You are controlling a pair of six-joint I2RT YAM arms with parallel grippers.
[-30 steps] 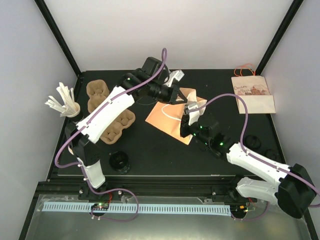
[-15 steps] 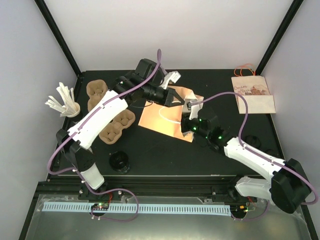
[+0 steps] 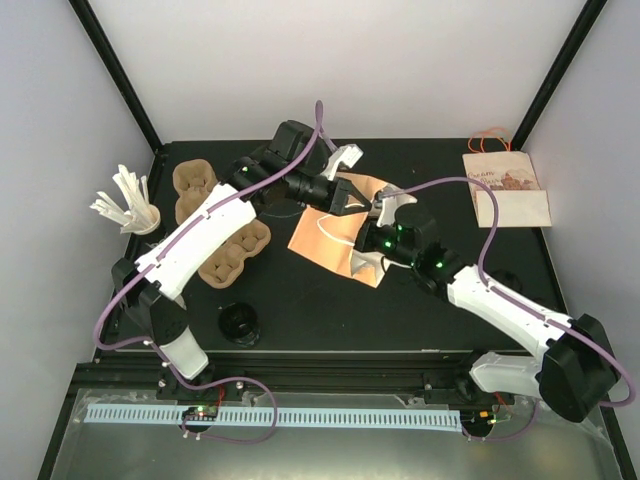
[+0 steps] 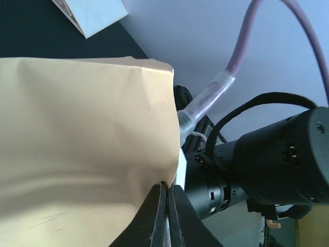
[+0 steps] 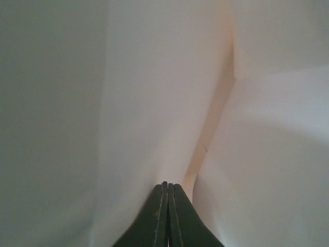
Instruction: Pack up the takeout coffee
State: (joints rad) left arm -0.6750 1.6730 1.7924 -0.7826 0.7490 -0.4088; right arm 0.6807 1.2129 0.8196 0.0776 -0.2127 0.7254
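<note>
A tan paper bag [image 3: 335, 238] with a white inside lies in the middle of the black table. My left gripper [image 3: 350, 200] is shut on the bag's far edge. In the left wrist view its jaws [image 4: 167, 189] pinch the tan paper [image 4: 82, 144]. My right gripper [image 3: 374, 240] is at the bag's right edge. In the right wrist view its jaws [image 5: 167, 188] are closed on the bag's white inner wall [image 5: 154, 92], which fills that view. No coffee cup shows in either gripper.
Two cardboard cup carriers [image 3: 197, 187] [image 3: 236, 250] lie at the left. A holder of white stirrers [image 3: 128, 205] stands at the far left. A black lid [image 3: 240, 322] sits near the front. A second printed bag [image 3: 505, 190] lies back right, with dark cups [image 3: 505, 285] at the right.
The bag has been drawn narrower and shifted a little right. My right gripper has moved back and slightly left along the bag's edge. Both grippers have kept hold of the paper.
</note>
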